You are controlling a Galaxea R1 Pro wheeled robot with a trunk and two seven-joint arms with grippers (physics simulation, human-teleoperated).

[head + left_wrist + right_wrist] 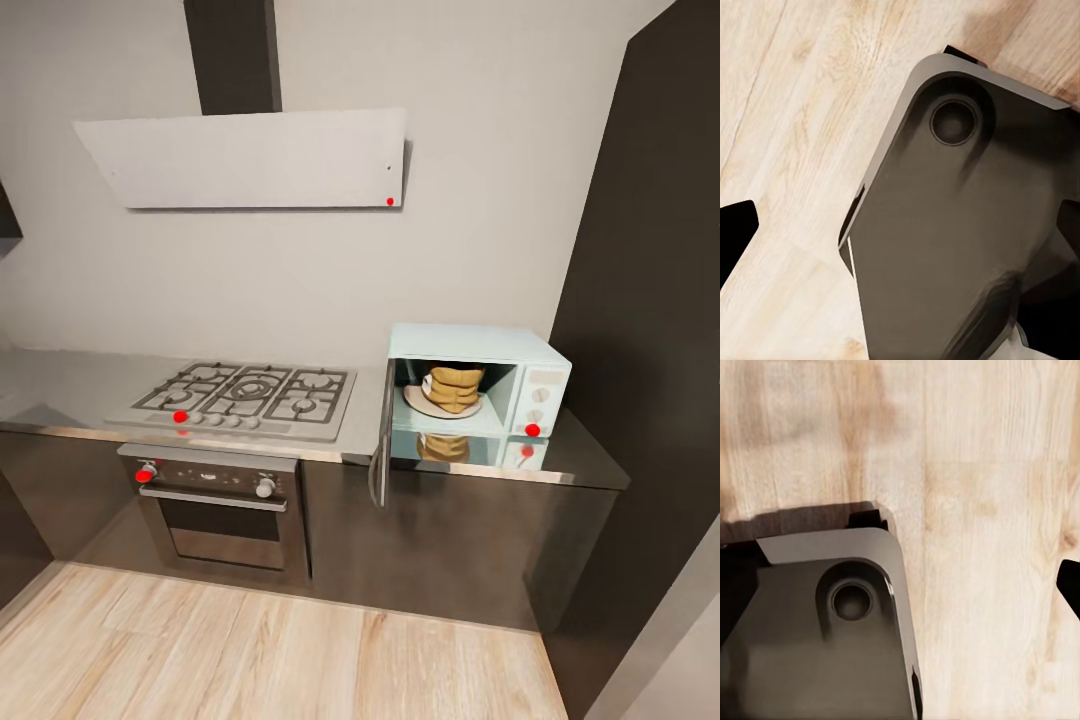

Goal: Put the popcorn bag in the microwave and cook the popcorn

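The popcorn bag (455,388) is already inside the microwave (480,385). It sits on a round plate (420,404) in there, and it looks tan and wrinkly. The microwave stands on the countertop (60,385), at the right end, next to a tall dark cabinet (650,330). Its door (381,435) is wide open and swings out over the front edge of the countertop. So the first big part of the job looks done: the bag is off the countertop and in the microwave. What is left, I think, is to shut the door and turn the microwave on with one of the round knobs (537,396) on its cream panel. I cannot see any popcorn from here, so I cannot tell if it is cooked, but with the door open it is probably not. To the left there is a gas stove (240,398) with an oven (222,515) under it. Both wrist views look down at the wooden floor (260,650) and the robot's dark base (960,240). A dark fingertip (735,232) pokes in at the edge of the left wrist view, and another fingertip (1071,585) in the right wrist view. I cannot tell if either gripper is apart or together.
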